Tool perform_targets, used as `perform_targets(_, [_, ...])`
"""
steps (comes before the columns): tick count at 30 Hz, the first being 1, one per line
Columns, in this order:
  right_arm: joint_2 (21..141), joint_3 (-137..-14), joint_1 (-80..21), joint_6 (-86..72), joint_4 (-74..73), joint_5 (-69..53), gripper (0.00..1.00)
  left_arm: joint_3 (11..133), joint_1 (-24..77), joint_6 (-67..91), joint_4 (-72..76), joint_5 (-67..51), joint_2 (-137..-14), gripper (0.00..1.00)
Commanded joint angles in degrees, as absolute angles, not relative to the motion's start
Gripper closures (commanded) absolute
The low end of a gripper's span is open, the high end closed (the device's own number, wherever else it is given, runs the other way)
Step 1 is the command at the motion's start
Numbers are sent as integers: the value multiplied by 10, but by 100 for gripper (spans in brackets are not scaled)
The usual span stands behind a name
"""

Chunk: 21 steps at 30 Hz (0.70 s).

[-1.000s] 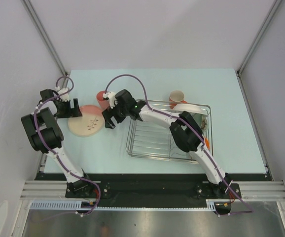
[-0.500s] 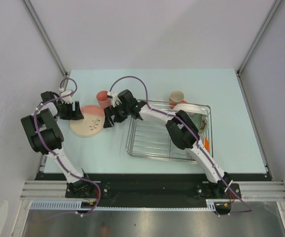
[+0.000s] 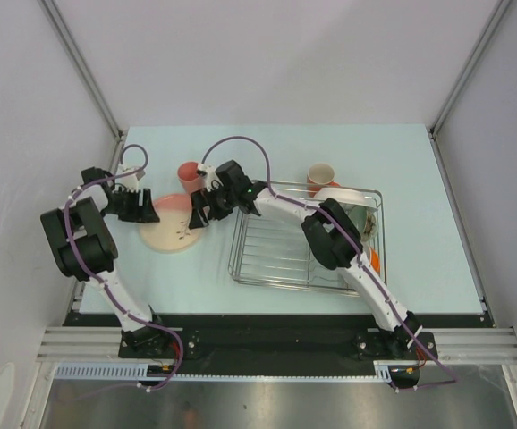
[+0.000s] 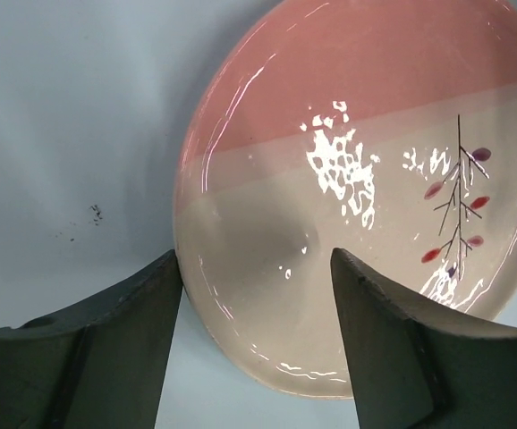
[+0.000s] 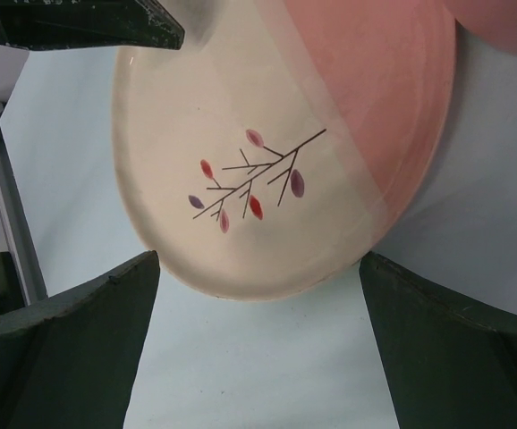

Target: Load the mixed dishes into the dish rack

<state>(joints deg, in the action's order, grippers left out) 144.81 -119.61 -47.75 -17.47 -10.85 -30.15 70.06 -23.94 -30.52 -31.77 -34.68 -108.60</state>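
Table, plate rim seemingly within left end effector

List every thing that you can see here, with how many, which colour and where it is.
table: 1, pale blue, under everything
rack: 1, silver wire, right of centre
leaf plate: 1, pink and cream, flat on the table left of the rack
tumbler: 1, pink, behind the leaf plate
mug: 1, beige, at the rack's far edge
white plate: 1, white, rack's far right
green bowl: 1, sage, rack's right end, mostly hidden
orange bowl: 1, orange, rack's right side, mostly hidden
left tool: 1, black, open, at the leaf plate's left edge
right tool: 1, black, open, at its right edge
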Motion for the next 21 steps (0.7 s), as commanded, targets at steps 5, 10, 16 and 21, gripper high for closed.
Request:
perform_targets(5, [1461,-1201,-473,-191,-80,-318,0,684,-221,-304,-381,-420,-1060,52])
perform_targets(10, [1462,-1200,-472,-193,-78,-327,0,690,-216,-294,-385,-441,-1068,65])
perform_targets(16, [1464,-1201,-472,-189,-80,-327,0,694,-212,-288,-391,-459,-1069,88])
perform_targets(21, [1471,-1201,-470,-192,-71,-347,25,693,-212,-293,-402,-469,-1058,100])
